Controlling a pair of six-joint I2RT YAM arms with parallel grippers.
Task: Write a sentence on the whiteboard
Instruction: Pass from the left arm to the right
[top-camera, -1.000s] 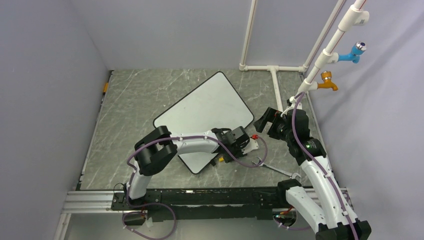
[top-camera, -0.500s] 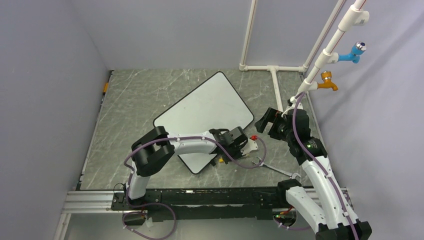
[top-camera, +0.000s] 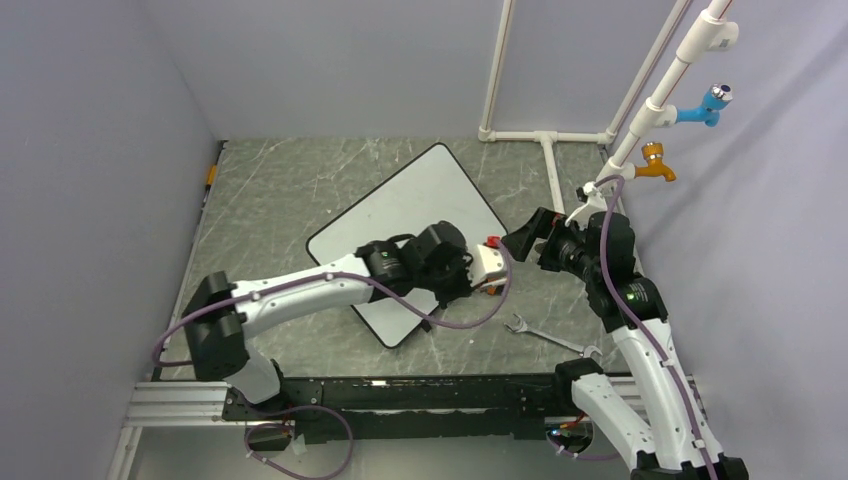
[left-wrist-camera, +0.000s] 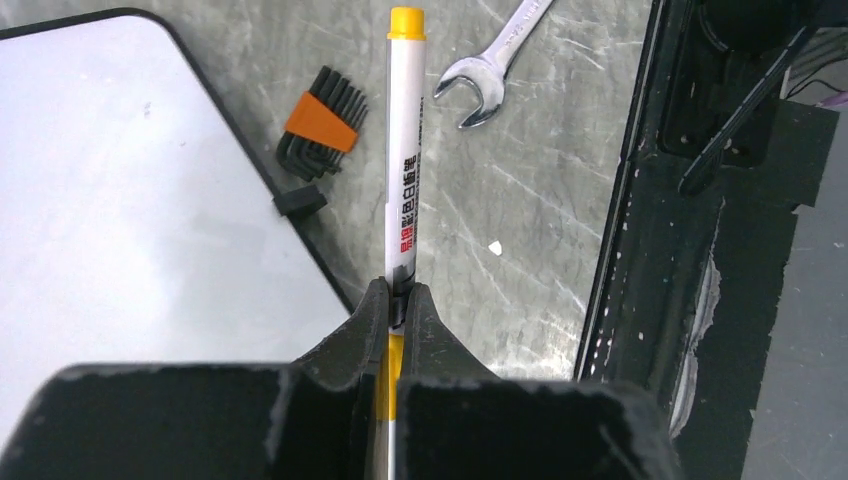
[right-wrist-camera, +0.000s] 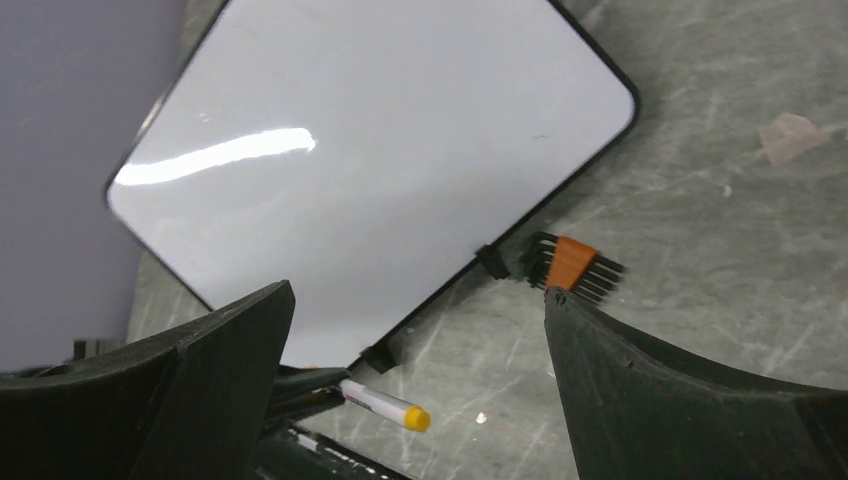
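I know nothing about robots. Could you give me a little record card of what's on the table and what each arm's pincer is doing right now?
Left pincer: shut on a marker, white with yellow ends
Right pincer: open, holding nothing
Whiteboard: lying on the table, no writing visible
Hex key set: orange holder, beside the board's rim
Wrench: on the table, apart from the board

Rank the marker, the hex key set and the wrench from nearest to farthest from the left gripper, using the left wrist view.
1. Marker, clamped in the left gripper, pointing ahead.
2. Hex key set, ahead-left beside the whiteboard.
3. Wrench, farthest, ahead-right.
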